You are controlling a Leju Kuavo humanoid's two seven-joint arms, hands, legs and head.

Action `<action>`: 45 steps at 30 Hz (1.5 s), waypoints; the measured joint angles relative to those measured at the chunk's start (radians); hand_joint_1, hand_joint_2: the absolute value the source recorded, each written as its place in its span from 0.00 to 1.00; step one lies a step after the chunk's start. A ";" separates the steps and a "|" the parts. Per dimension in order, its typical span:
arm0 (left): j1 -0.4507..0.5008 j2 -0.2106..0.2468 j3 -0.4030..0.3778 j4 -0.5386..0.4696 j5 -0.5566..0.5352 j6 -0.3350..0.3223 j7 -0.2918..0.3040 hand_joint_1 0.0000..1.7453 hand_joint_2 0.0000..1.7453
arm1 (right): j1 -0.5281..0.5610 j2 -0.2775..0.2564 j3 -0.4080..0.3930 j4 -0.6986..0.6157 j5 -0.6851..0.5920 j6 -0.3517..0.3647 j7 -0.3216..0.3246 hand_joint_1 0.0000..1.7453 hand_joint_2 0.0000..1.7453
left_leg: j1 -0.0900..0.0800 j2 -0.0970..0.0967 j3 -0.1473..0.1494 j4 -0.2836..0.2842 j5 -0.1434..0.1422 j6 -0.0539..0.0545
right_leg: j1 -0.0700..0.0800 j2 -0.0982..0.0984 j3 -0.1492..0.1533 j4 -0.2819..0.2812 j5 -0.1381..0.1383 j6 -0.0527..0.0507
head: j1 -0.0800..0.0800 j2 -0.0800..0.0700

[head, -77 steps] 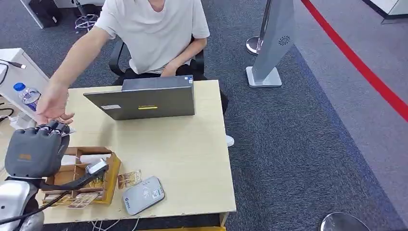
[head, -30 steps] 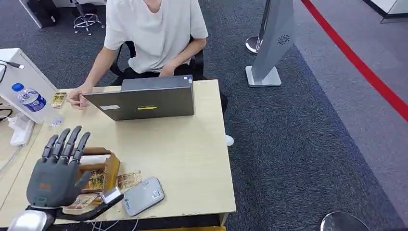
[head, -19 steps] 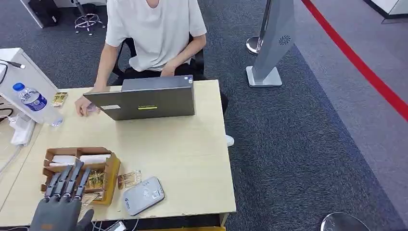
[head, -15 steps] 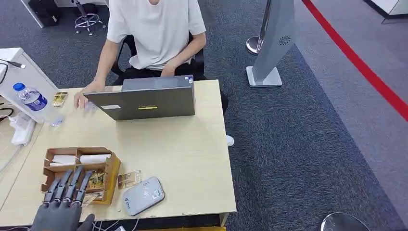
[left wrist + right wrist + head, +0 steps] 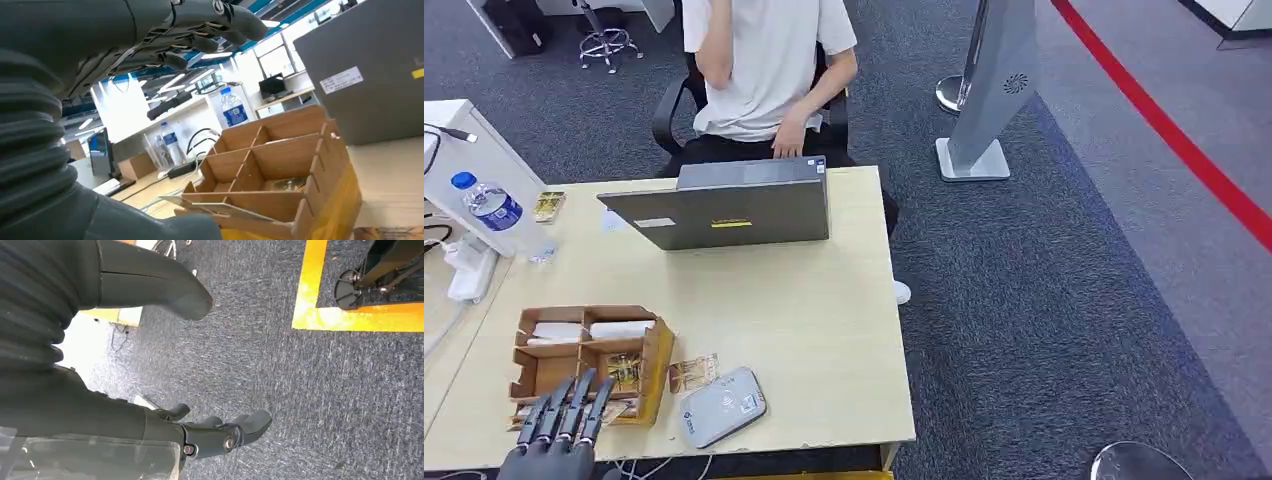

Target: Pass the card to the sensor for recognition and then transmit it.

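I am seeing my left hand (image 5: 554,440) hanging at the near edge of the surface (image 5: 804,330), fingers (image 5: 574,410) straight and spread, pointing away from me and gripping nothing; the left wrist view is showing the same fingers (image 5: 210,22) extended over open air. Just ahead of the fingertips the cardboard organizer (image 5: 589,355) is sitting with its compartments open, cards lying in the cells nearest the fingers. A loose card (image 5: 692,372) is lying flat on the surface just beyond and to the right of the fingers, touching or nearly touching the organizer's right wall, and the sensor (image 5: 722,405), a grey rounded pad, is resting right beside that card. Another card (image 5: 548,205) is lying well ahead of the fingers, next to the water bottle (image 5: 492,210) at the far left. An open grey laptop (image 5: 724,208) is standing further ahead, and a person in a white shirt (image 5: 764,70) is sitting behind it. My right hand (image 5: 150,410) is hanging over the dark carpet (image 5: 310,390), its fingers (image 5: 235,430) partly curled but apart from the thumb, holding nothing.
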 joint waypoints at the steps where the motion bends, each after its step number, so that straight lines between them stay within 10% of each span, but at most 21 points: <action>1: 0.004 -0.015 0.022 0.007 0.000 0.001 -0.027 0.00 1.00 | 0.000 0.000 -0.002 0.000 0.001 0.000 -0.001 0.00 1.00 | 0.000 0.000 0.000 0.000 0.000 0.000 | 0.000 0.000 0.000 0.000 0.000 0.000 | 0.000 0.000; 20: 0.008 -0.158 0.236 0.090 0.000 -0.001 -0.109 0.00 1.00 | -0.002 0.000 -0.013 -0.001 0.033 0.001 -0.004 0.00 1.00 | 0.000 0.000 0.001 0.000 0.000 0.000 | 0.000 0.000 0.000 0.000 0.000 0.000 | 0.000 0.000; 45: -0.094 -0.110 0.209 0.245 0.000 -0.010 0.045 0.00 1.00 | -0.004 0.000 -0.013 -0.001 0.071 0.012 -0.016 0.00 1.00 | 0.000 0.000 0.001 0.000 0.000 0.000 | 0.000 0.000 0.001 0.000 0.000 0.000 | 0.000 0.000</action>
